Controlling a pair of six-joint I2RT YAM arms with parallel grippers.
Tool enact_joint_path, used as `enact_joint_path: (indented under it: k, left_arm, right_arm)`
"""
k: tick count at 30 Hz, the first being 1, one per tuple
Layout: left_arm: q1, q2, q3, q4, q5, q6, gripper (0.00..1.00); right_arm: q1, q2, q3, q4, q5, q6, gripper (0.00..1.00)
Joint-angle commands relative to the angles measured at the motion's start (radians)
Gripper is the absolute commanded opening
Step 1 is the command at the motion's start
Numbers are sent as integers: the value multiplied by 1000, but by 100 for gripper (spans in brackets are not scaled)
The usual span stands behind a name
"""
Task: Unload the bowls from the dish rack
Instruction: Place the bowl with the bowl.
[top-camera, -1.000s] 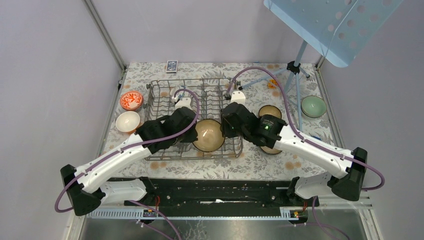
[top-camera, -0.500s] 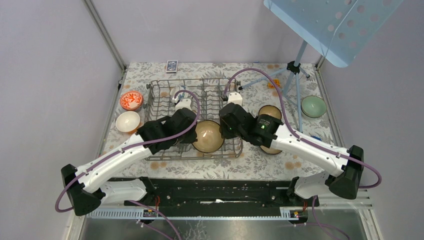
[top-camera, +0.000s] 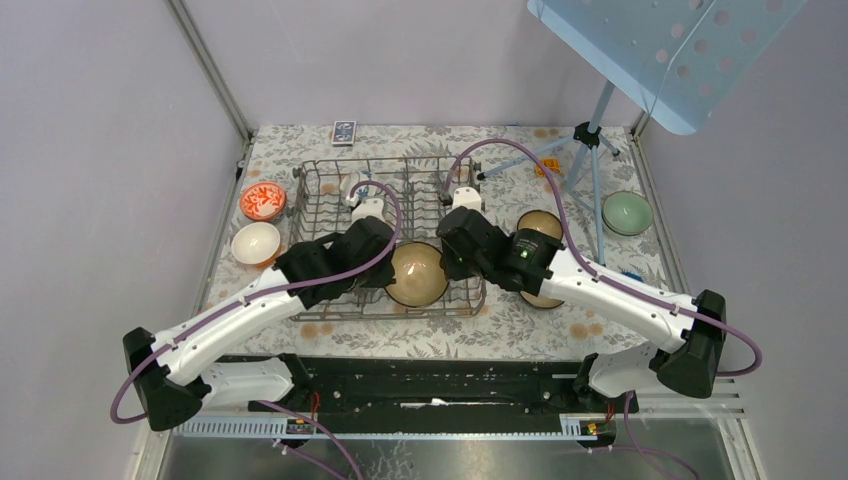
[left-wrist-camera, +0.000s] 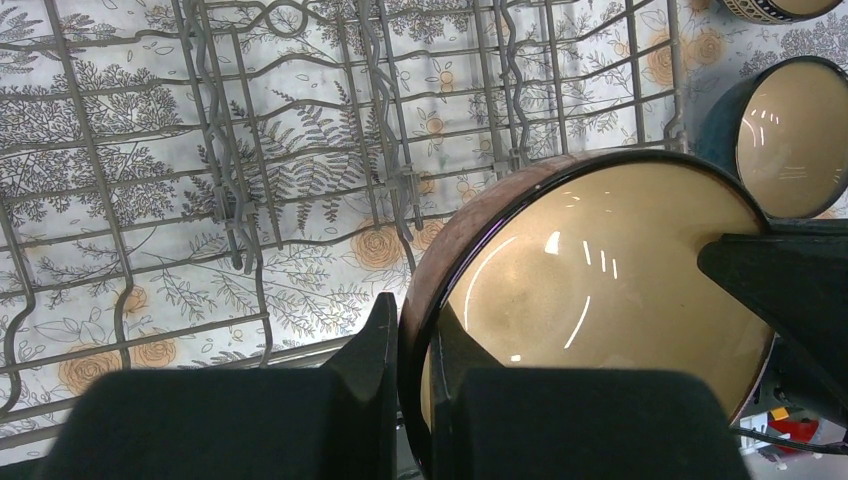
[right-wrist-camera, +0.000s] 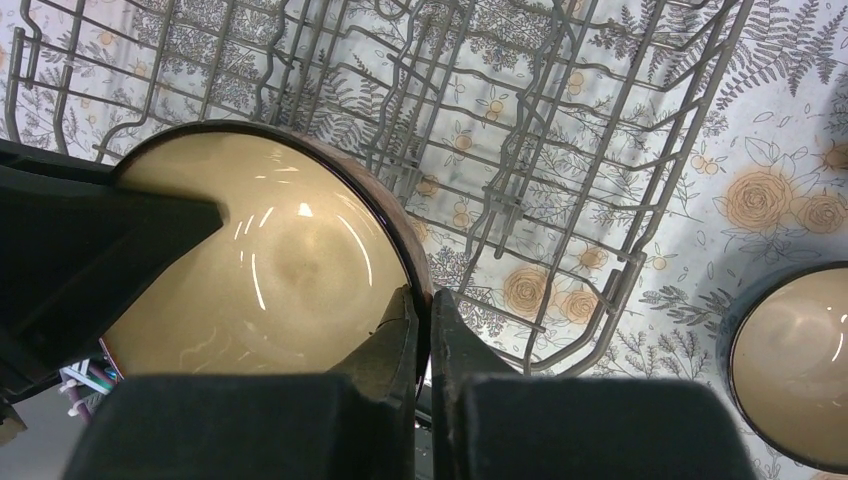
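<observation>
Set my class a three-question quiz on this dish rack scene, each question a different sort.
1. True or false: the brown bowl is already outside the dish rack.
2. Which jaws are shut on its rim? A left; B right; C both.
3. What colour is the rightmost bowl?
Key: 1 false; 2 C; 3 green.

The left arm (top-camera: 250, 300) and right arm (top-camera: 610, 295) reached inward, wrists facing. Both jaws pinched opposite edges of one bowl (top-camera: 418, 272).
</observation>
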Motion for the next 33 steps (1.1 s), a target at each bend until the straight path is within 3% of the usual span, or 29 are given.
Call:
enact_joint_path:
  k: [1,3,5,8,15,25,33]
  left_arm:
    - [1,-40,27,150,-16,-50,0]
    - [1,-48,22,151,-21,-54,9]
    - [1,-57,19,156,-22,-53,34]
    - [2,-65,18,164,-20,-54,62]
    - [1,-66,34,159,-25,-40,97]
    - [2,-156,-24,153,-175,-68,99]
    - [1,-226,-159,262,-200,-108,99]
  right_arm:
    - [-8,-13,-20,-55,14,-15,0]
    - [-8,-28,-20,-62,15,-18,0]
    - [-8,-50,-17,-71,22,-21,0]
    - [-8,-87,-4,-100,43,-26,0]
    - [-11,-187,19,-215,166,-19,0]
    - [-138,-339,-29,-346,293,-10,0]
    - [-414,-468,-219,-191,240,41,0]
